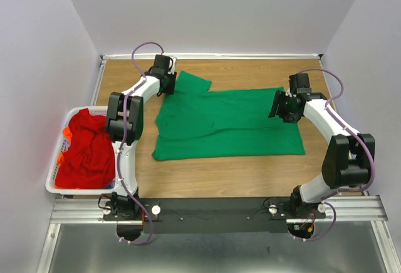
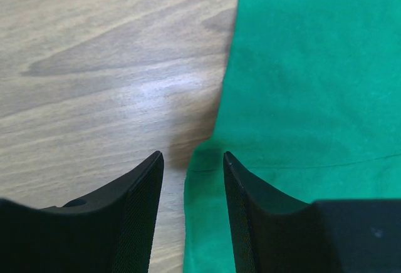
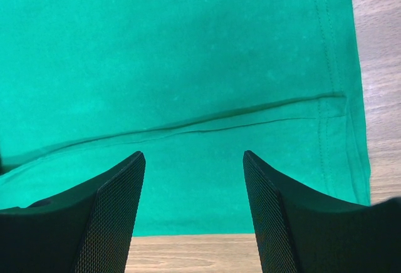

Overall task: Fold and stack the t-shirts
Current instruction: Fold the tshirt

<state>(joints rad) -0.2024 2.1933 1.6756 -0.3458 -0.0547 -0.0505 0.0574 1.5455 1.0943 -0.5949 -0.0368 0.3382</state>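
Now the green t-shirt [image 1: 225, 123] lies on the table [image 1: 207, 173] with its near side already folded over, folding under way: the left gripper [image 2: 193, 157] stands parted astride its sleeve edge, the right gripper [image 3: 193, 155] hangs unclenched above the hem end, and both must next pinch cloth.

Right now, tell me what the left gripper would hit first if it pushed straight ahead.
Probably the green t-shirt, its edge between the left gripper fingertips; then the table. Depth is unclear.

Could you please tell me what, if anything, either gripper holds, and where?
Nothing is held: the left gripper stands open astride an edge of the green t-shirt, the right gripper open near its hem.
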